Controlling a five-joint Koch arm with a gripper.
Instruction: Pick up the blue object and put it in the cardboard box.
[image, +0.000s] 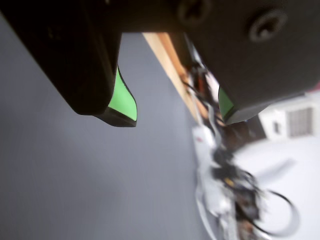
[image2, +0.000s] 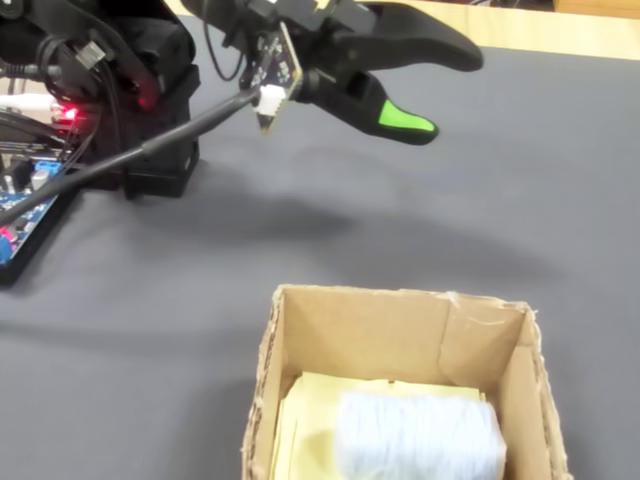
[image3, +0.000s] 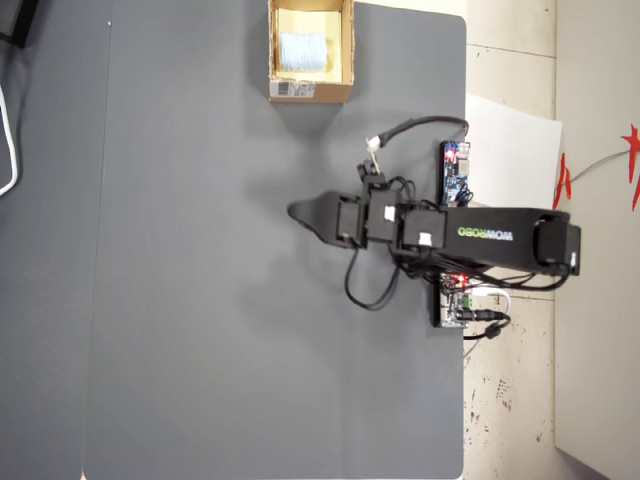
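The blue object (image2: 420, 440) is a pale blue-white ribbed pad lying inside the cardboard box (image2: 400, 330), on its yellowish floor. From overhead, the blue object (image3: 300, 47) fills the middle of the cardboard box (image3: 311, 91), which stands at the mat's far edge with its white label facing the arm. My gripper (image: 176, 117) is open, with a wide gap between its green-padded fingers and nothing in it. In the fixed view the gripper (image2: 450, 95) hangs above the mat, well clear of the box. In the overhead view the gripper (image3: 296, 212) points left, some way below the box.
The arm's base (image2: 150, 80) and loose cables sit at the left in the fixed view. Circuit boards (image3: 456, 172) (image3: 455, 305) lie at the mat's right edge, beside white paper (image3: 510, 150). A wooden strip (image: 170, 65) borders the dark grey mat (image3: 200, 300).
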